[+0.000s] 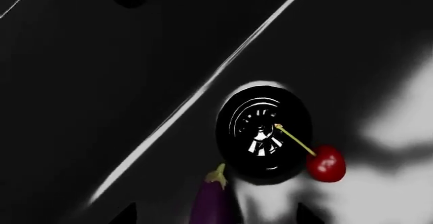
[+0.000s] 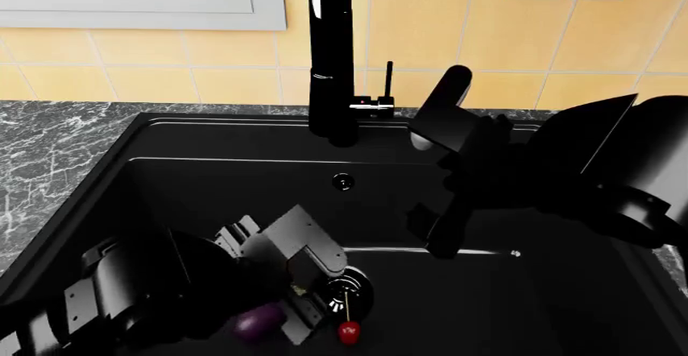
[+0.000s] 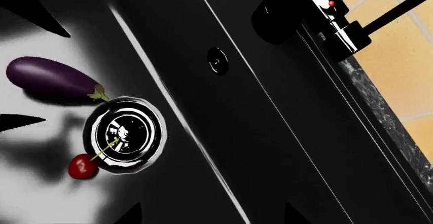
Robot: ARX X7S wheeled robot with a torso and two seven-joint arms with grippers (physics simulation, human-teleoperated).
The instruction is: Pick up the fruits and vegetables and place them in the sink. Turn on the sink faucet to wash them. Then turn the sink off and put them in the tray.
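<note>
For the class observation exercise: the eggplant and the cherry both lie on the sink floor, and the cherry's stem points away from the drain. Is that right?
Not quite. The eggplant and cherry do lie on the sink floor, but the cherry's stem reaches over the drain, not away from it. The right wrist view shows this, and the left wrist view agrees.

The eggplant and the cherry lie on the floor of the sink, near the drain, the cherry's stem reaching over it. The eggplant lies just ahead of the left gripper's fingers. The sink faucet stands behind the basin, beyond the right gripper.
</note>
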